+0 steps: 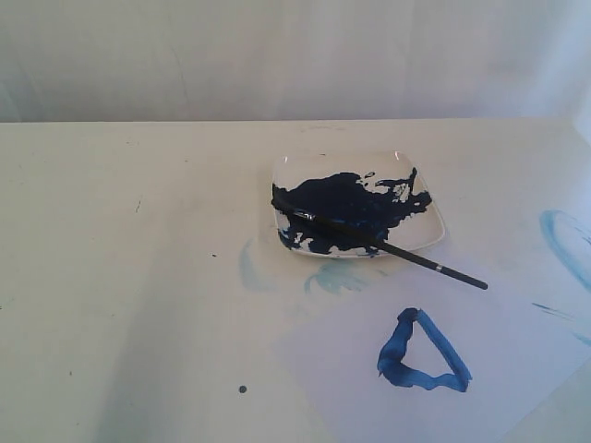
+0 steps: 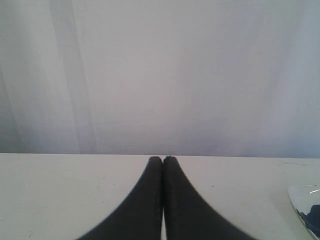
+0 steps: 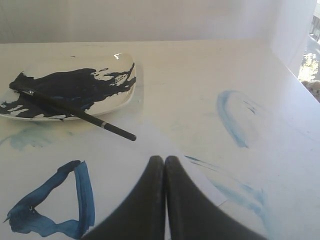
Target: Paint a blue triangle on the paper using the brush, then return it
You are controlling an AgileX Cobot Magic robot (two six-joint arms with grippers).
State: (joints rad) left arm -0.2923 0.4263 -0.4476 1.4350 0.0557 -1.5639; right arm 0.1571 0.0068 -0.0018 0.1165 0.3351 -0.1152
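As you look, you see one brush (image 1: pixel 406 254) across one plate (image 1: pixel 314 171), handle poking past rim; one blue triangle (image 1: pixel 423 353) on one paper (image 1: pixel 517 332), near plate; two grippers, left gripper (image 2: pixel 163 159) and right gripper (image 3: pixel 164 159), fingers pressed together, empty.

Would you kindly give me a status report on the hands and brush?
Left hand, right hand shut, empty. Brush resting across plate, handle overhanging. Blue triangle on paper. Nothing obstructing.
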